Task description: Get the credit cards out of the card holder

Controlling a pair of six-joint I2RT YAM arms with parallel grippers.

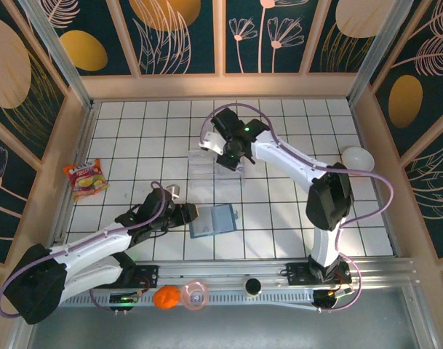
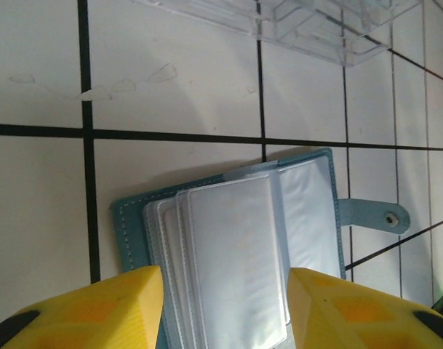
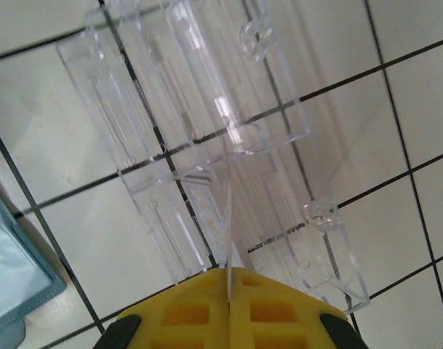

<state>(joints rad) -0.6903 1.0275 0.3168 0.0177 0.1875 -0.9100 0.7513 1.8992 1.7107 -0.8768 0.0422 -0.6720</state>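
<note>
Half-parted jaws of left gripper [image 2: 222, 283] astride clear sleeves [image 2: 236, 233] of open card holder [image 2: 316, 211] lying on table [image 2: 32, 218]. Risks clamping whole sleeve stack (not a single card), dragging holder up. Right gripper [image 3: 228, 275] jaws pinched on thin card [image 3: 226, 211], edge-on above clear tray [image 3: 206, 109]; could slip.

The left arm [image 1: 90, 247] lies low and stretched forward, its left gripper [image 2: 225, 280] angled down with the yellow fingers [image 2: 119, 305] parted. The right arm [image 1: 297, 163] rises from its base, bends at the elbow and reaches across. Its right gripper [image 3: 228, 273] is pinched on a credit card [image 3: 228, 218] jutting edge-on ahead of the fingertips.
</note>
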